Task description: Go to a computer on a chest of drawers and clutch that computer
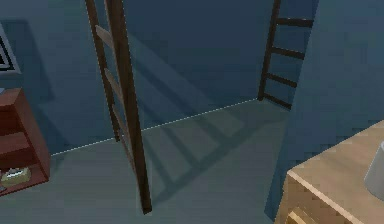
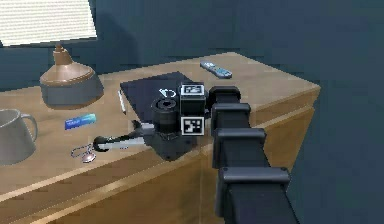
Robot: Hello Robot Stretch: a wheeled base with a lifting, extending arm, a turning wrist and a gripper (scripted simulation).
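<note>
A closed dark computer (image 2: pixel 152 92) lies flat on the wooden chest of drawers (image 2: pixel 270 95) in the arm side view. The arm's dark bar (image 2: pixel 245 165) rises from the bottom edge and ends over the computer's near edge, with two white marked squares at its tip. The gripper (image 2: pixel 105 142) points left from there, its thin fingers above the wooden top beside a set of keys (image 2: pixel 85 152). I cannot tell whether it holds anything. The chest's corner (image 1: pixel 335 185) also shows at the forward view's bottom right.
On the chest stand a brown lamp (image 2: pixel 70 78) with a white shade, a grey mug (image 2: pixel 12 135), a blue card (image 2: pixel 78 123) and a remote (image 2: pixel 215 69). Ahead, two wooden ladders (image 1: pixel 122 100) (image 1: pixel 285 50) lean on a blue wall. A red-brown shelf (image 1: pixel 20 135) stands left.
</note>
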